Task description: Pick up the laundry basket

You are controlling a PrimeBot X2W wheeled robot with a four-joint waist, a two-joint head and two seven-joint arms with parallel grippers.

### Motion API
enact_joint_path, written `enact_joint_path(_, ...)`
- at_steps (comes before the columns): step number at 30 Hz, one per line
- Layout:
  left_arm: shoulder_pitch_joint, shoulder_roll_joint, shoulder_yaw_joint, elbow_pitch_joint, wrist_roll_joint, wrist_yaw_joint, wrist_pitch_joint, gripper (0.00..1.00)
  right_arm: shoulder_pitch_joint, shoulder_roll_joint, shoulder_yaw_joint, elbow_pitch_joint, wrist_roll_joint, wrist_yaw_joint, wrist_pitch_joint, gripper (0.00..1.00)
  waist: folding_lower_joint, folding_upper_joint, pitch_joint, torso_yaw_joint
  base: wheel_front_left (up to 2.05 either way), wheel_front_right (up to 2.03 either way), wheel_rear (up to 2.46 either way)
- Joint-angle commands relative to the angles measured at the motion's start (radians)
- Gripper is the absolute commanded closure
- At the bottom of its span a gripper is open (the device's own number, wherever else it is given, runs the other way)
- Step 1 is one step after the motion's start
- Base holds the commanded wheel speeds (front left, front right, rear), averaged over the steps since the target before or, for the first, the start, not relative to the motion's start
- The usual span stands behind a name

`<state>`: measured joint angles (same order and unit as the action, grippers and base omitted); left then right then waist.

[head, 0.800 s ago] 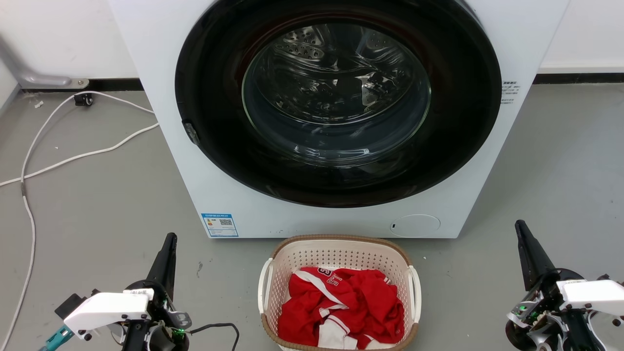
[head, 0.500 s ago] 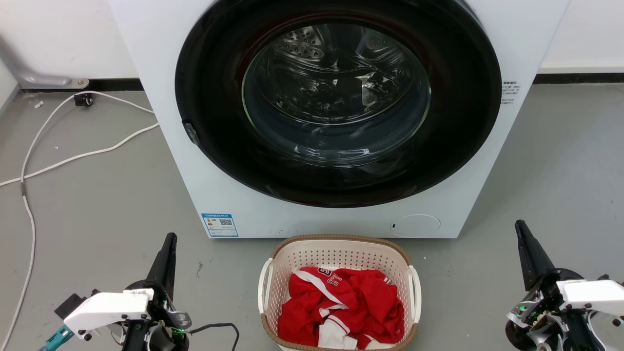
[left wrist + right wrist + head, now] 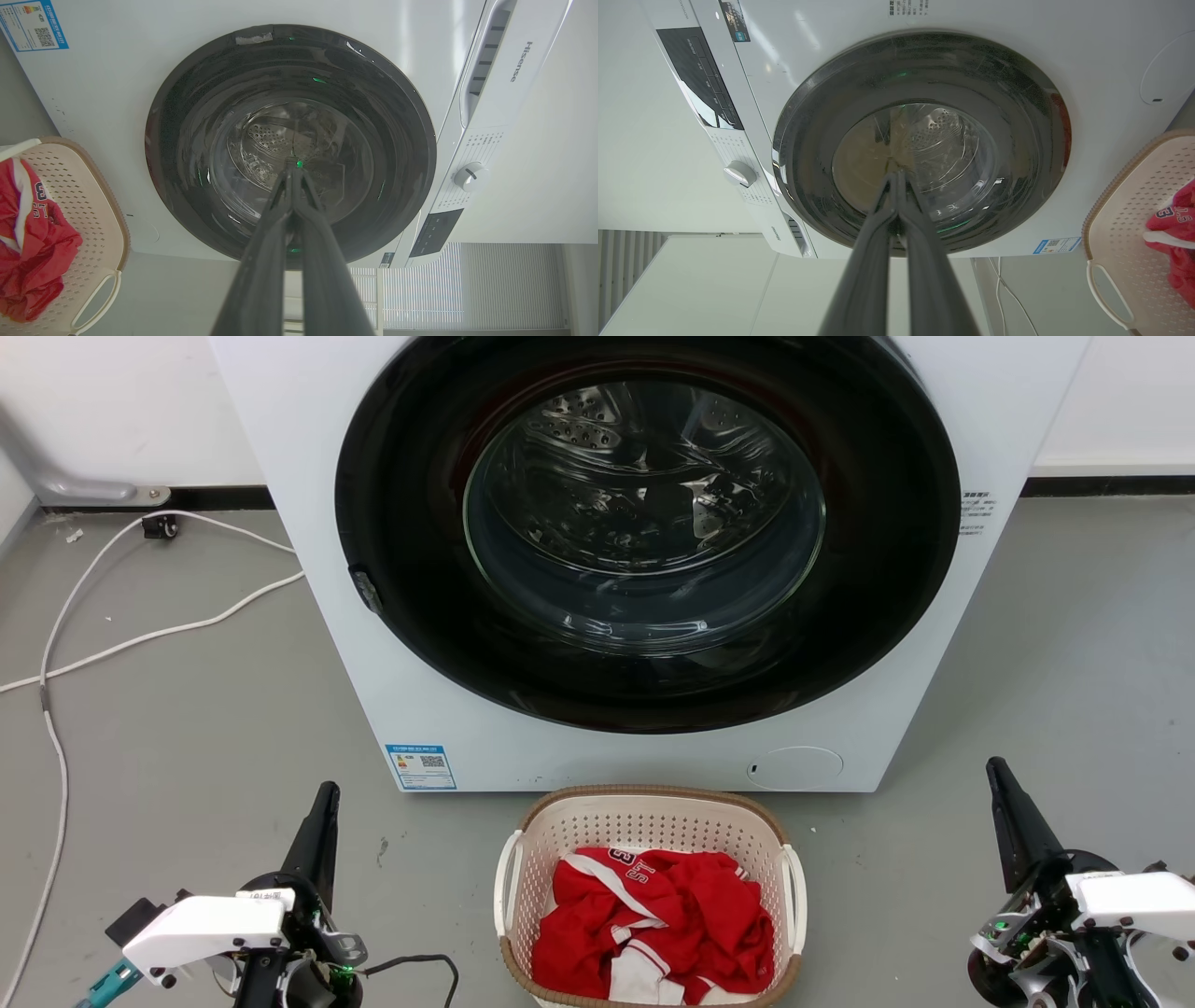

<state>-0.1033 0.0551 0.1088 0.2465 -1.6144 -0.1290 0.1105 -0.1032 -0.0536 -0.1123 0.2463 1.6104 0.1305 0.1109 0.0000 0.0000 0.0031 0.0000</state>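
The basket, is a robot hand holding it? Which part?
No, nothing is held. The left gripper and right gripper are shut and empty, apart from the laundry basket.

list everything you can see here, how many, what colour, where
washing machine: one, white with a round black door, on the floor straight ahead
laundry basket: one, cream with a brown rim, on the floor in front of the machine
clothing: one heap, red and white, inside the basket
cable: two strands, white, on the floor left of the machine
label: one, blue, lower left of the machine's front
left gripper: one, dark fingers, shut, left of the basket, apart from it
right gripper: one, dark fingers, shut, right of the basket, apart from it
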Motion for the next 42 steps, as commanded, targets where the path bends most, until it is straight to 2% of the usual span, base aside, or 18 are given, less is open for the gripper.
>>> enact_joint_path(1,-0.012,-0.001,0.004,0.001,0.005,-0.003,0.001,1.00,-0.014,0.003,-0.002,0.002,-0.001,0.000,0.004,1.00,0.0000,0.0000,0.000,0.000,0.00,0.00,0.00)
enact_joint_path(11,-0.012,-0.001,0.005,0.001,0.005,-0.003,0.001,1.00,-0.014,0.003,-0.002,0.002,-0.002,0.000,0.003,1.00,0.0000,0.0000,0.000,0.000,0.00,0.00,0.00)
enact_joint_path(12,-0.012,-0.001,0.005,0.001,0.005,-0.003,0.001,0.00,-0.014,0.003,-0.002,0.002,-0.002,0.000,0.004,0.00,0.0000,0.0000,0.000,0.000,0.00,0.00,0.00)
enact_joint_path(20,-0.011,-0.003,-0.035,0.003,0.000,0.001,-0.029,0.00,0.005,0.001,0.012,0.001,-0.011,0.000,-0.029,0.00,0.0000,0.0000,0.001,0.000,0.00,0.00,0.00)
enact_joint_path(25,-0.024,-0.002,-0.062,0.003,0.040,0.000,-0.056,0.00,0.001,-0.005,0.030,0.000,-0.066,0.000,-0.056,0.00,0.0000,0.0000,0.003,-0.001,0.00,0.00,0.00)
enact_joint_path(32,-0.033,-0.003,-0.074,-0.010,0.167,0.000,-0.084,0.00,-0.002,-0.009,0.038,-0.023,-0.219,0.000,-0.084,0.00,0.0000,0.0000,0.004,0.000,0.00,0.00,0.00)
enact_joint_path(42,-0.036,-0.003,-0.113,-0.040,0.403,0.002,-0.125,0.00,0.001,-0.002,0.049,-0.057,-0.497,0.000,-0.126,0.00,0.0000,0.0000,0.007,0.000,0.00,0.00,0.00)
